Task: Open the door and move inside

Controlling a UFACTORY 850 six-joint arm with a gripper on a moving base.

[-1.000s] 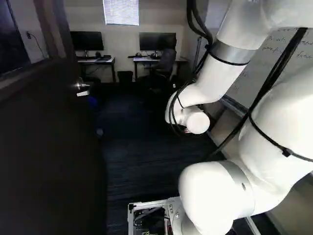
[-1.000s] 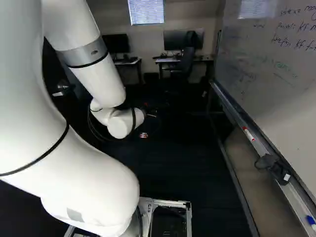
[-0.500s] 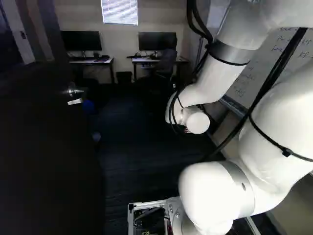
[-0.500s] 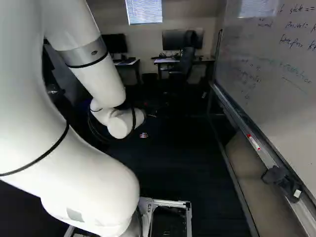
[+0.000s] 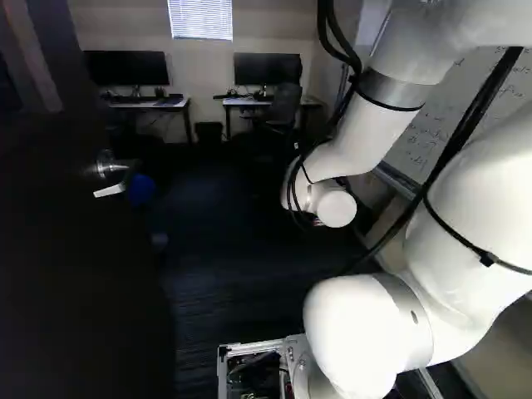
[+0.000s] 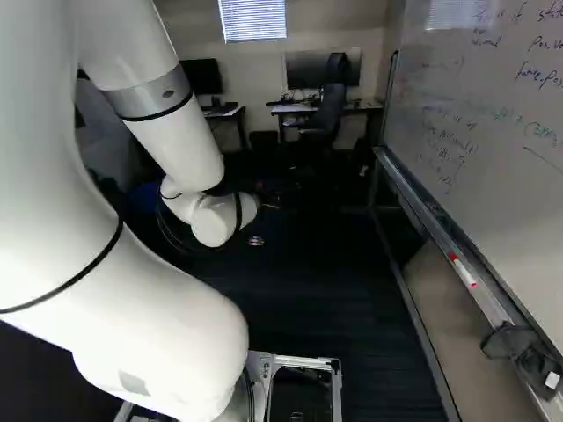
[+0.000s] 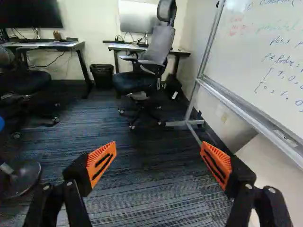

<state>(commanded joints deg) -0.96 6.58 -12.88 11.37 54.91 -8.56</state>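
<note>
In the left base view, the dark door [image 5: 83, 283], with its handle [image 5: 108, 167], is seen at the left; desks [image 5: 170, 105] are set along the far wall [image 5: 125, 25]. In the right base view, the gripper [image 6: 262, 211] is held above dark carpet [image 6: 352, 308], and a marker [image 6: 464, 271] is seen on the ledge [image 6: 420, 207] of the whiteboard [image 6: 475, 167]. In the wrist view, the fingers are spread wide, nothing gripped; an office chair [image 7: 158, 47] is seen ahead.
</note>
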